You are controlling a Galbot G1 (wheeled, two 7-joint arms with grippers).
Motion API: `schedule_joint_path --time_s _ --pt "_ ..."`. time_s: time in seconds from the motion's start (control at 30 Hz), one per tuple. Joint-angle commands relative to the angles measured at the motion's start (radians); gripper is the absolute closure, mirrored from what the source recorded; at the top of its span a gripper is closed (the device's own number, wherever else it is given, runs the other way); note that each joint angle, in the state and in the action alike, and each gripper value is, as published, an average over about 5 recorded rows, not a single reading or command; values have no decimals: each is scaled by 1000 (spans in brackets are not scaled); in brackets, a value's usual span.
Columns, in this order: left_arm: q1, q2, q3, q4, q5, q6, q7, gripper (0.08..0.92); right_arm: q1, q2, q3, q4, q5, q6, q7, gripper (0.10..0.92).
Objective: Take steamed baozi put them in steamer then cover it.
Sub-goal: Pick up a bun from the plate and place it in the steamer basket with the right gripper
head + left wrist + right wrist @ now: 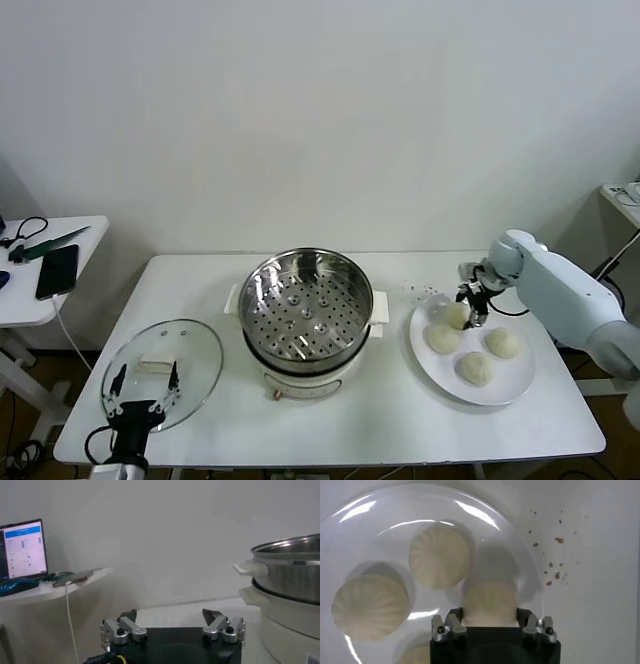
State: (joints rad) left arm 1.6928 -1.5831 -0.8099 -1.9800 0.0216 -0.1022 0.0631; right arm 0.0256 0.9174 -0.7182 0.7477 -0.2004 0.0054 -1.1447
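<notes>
White bun (456,315) on plate (505,392): right gripper (474,308) is closing fingers around it | steamer (306,300) standing uncovered, awaiting buns | left gripper (143,388) is idling, fingers wide, near lid (190,350).

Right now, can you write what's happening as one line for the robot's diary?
step: grasp | right hand: closed on baozi, on plate | left hand: open, idle near lid | steamer: empty, uncovered

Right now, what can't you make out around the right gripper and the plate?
- Right gripper: fingertip contact on the baozi, right wrist view, hidden by the gripper body.
- Fourth bun, right wrist view, cut off by the edge.
- Plate: whether the gripped bun is lifted, head view, too small.
</notes>
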Motion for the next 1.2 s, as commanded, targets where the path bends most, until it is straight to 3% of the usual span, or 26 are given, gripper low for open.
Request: schedule_joint_path --time_s 0.03,0.27,0.47,0.7,1.2 --pt "6 1 0 -5 -5 -1 0 177 104 -53 -113 123 117 13 -10 338" --pt "11 2 0 -8 -7 -5 -8 177 423 -88 -373 336 281 80 -34 338" --pt "15 0 3 -11 -7 -7 -8 177 620 -15 -482 445 271 200 -54 338" --pt "27 0 8 -13 -14 -9 -9 177 667 126 -473 499 180 334 -66 338" --pt "42 6 14 -26 -19 -9 -6 177 468 416 -384 474 -201 570 -30 330"
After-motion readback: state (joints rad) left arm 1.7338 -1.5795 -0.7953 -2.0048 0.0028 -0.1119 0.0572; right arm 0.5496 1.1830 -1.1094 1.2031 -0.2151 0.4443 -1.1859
